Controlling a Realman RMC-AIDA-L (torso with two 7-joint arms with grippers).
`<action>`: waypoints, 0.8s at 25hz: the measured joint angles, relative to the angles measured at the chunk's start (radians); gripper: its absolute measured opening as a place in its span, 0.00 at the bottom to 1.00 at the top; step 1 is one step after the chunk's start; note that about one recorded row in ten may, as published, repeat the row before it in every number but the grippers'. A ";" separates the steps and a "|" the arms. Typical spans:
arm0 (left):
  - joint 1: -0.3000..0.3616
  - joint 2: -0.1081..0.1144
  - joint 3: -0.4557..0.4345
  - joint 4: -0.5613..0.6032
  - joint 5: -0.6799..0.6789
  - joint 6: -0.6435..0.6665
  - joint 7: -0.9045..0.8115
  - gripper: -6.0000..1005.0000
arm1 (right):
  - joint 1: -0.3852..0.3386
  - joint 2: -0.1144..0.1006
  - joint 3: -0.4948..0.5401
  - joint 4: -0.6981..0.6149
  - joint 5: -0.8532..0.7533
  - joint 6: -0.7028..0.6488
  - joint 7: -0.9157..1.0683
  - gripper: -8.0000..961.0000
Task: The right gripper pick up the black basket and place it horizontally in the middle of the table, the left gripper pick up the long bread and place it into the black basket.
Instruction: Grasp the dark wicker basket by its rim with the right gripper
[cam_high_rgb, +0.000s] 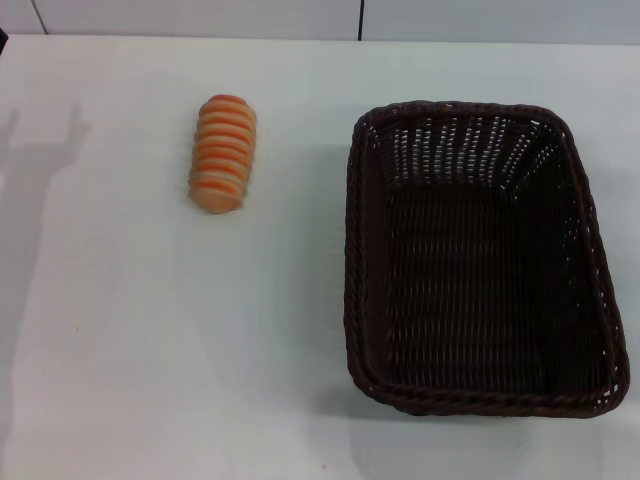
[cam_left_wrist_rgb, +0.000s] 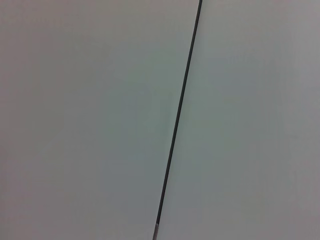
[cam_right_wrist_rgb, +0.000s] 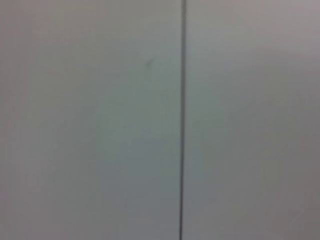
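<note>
The black basket (cam_high_rgb: 480, 255) stands on the right part of the white table (cam_high_rgb: 150, 350), its long side running from near to far, and it is empty. The long bread (cam_high_rgb: 223, 153), ribbed in orange and cream, lies on the table to the left of the basket, apart from it, nearer the far edge. Neither gripper shows in any view. A faint shadow of an arm falls on the table at the far left. Both wrist views show only pale flat panels with a thin dark seam.
The table's far edge (cam_high_rgb: 320, 40) meets a pale wall with a dark vertical seam (cam_high_rgb: 360, 18). The same kind of seam shows in the left wrist view (cam_left_wrist_rgb: 177, 120) and in the right wrist view (cam_right_wrist_rgb: 182, 120).
</note>
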 joint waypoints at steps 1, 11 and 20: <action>0.000 0.000 0.000 0.000 0.000 0.000 0.000 0.86 | 0.000 0.000 0.000 0.000 0.000 0.000 0.000 0.74; -0.006 0.002 0.001 -0.002 0.000 0.000 0.000 0.86 | -0.152 0.000 0.036 0.511 0.240 0.358 -0.475 0.74; -0.003 0.006 0.000 0.003 0.000 0.001 0.000 0.86 | -0.207 -0.001 0.058 0.771 0.649 0.488 -0.953 0.74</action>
